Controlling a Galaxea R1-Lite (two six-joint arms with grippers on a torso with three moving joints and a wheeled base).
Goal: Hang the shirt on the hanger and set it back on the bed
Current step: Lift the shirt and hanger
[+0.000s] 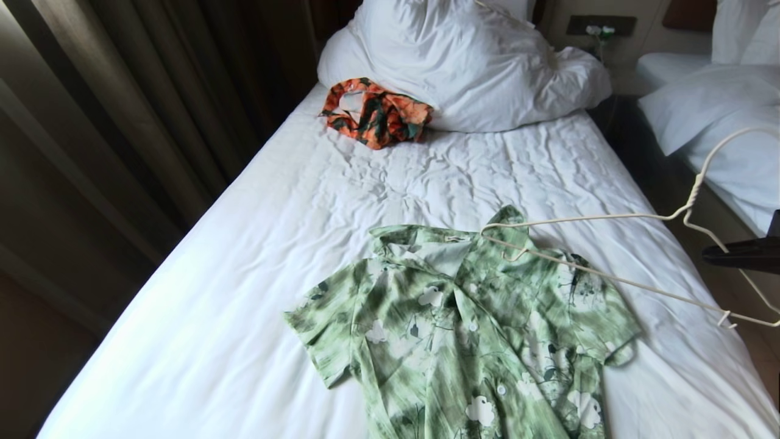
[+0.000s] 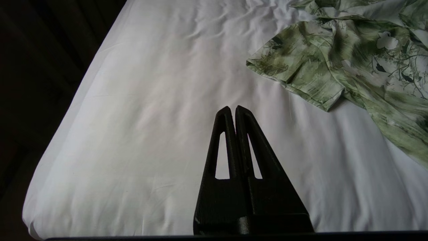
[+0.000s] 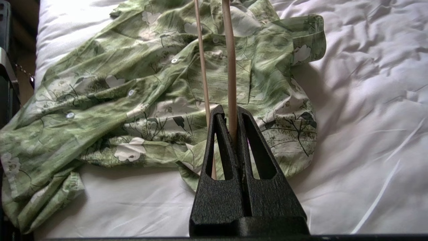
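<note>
The bed (image 1: 256,256) is lit by soft daylight, and its white sheet is rendered bright, nearly washed out in the left wrist view. The curtain (image 1: 109,122) is left in deep gloom. Soft shadows are cast under the edge of the shirt (image 1: 463,329) and beneath the pillow (image 1: 463,61). The left gripper (image 2: 233,108) and right gripper (image 3: 228,108) are reduced to dark silhouettes against the sheet. The shirt's pattern is slightly smeared in the head view, and the far background is shown softly.
</note>
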